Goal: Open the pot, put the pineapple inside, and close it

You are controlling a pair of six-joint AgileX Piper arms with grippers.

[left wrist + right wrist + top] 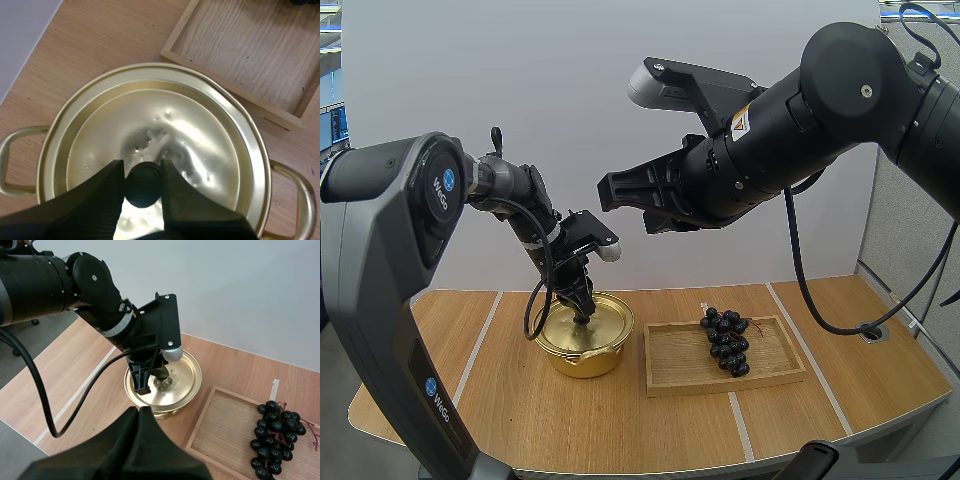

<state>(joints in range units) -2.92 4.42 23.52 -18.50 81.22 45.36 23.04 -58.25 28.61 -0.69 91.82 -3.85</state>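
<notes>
On the wooden table [620, 425], left gripper [142, 172] pinches the lid knob [143, 189]; right gripper [138, 411] hangs closed.

Light wood-grain desk [620, 420] with rounded front corners, its surface crossed by thin pale lines [477, 348] running back to front. A round cable port [873, 331] is set near the right edge. Plain white wall [570, 100] stands directly behind, evenly lit. Grey partition [892, 225] stands at the right. Grey floor [12, 445] shows past the desk's edge
</notes>
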